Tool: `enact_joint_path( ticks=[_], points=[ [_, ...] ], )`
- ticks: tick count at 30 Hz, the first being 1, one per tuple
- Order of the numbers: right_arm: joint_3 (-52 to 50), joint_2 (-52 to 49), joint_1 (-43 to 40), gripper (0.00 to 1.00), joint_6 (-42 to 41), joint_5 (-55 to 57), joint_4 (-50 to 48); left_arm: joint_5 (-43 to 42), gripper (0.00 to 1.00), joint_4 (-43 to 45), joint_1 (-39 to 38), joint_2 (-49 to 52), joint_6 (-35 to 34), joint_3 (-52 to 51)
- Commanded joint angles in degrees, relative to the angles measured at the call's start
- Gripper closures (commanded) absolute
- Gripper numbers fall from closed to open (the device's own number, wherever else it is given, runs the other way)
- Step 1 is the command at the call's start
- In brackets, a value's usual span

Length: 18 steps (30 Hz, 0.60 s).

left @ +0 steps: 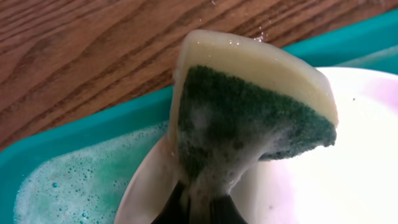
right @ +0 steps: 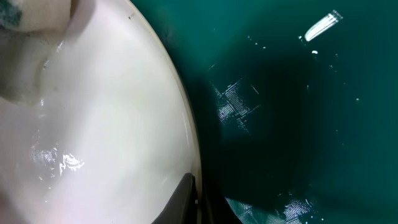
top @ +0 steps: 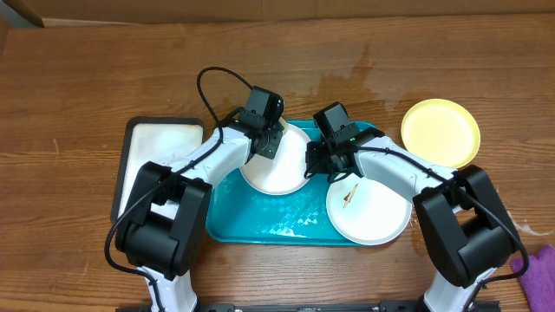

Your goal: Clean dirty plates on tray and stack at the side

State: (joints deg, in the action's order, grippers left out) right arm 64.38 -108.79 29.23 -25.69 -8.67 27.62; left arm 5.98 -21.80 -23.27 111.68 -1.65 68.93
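Note:
A white plate (top: 276, 170) lies at the back middle of the teal tray (top: 260, 221). My left gripper (top: 264, 143) is shut on a soapy yellow-and-green sponge (left: 242, 118) over that plate's far rim (left: 348, 155). My right gripper (top: 312, 163) is shut on the same plate's right rim (right: 193, 155), with one finger over the plate and one under. A second white plate (top: 368, 211) with an orange smear lies at the tray's right end. The yellow-green plate (top: 440, 132) sits on the table to the right of the tray.
A white tray with a black rim (top: 143, 147) stands left of the teal tray. Soap foam (left: 68, 186) covers the teal tray floor by the plate. A wet patch (top: 351, 82) marks the table behind the tray. A purple cloth (top: 539, 270) lies at the front right.

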Motion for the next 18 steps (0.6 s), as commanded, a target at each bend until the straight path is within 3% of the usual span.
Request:
enact_joint_path(
  ticks=[1,13,18],
  points=[
    [-0.48,1.31,0.33,0.96,1.38,-1.09,0.28,3.04,0.96,1.11,0.0,0.28,-4.26,1.33],
    [-0.48,1.31,0.33,0.96,1.4,-1.09,0.31,6.64,0.96,0.33,0.0,-16.65,-6.19,5.81],
    [-0.48,1.31,0.33,0.96,1.4,-1.09,0.31,6.64,0.96,-7.74,1.33,-25.29,-9.35,5.84]
  ],
)
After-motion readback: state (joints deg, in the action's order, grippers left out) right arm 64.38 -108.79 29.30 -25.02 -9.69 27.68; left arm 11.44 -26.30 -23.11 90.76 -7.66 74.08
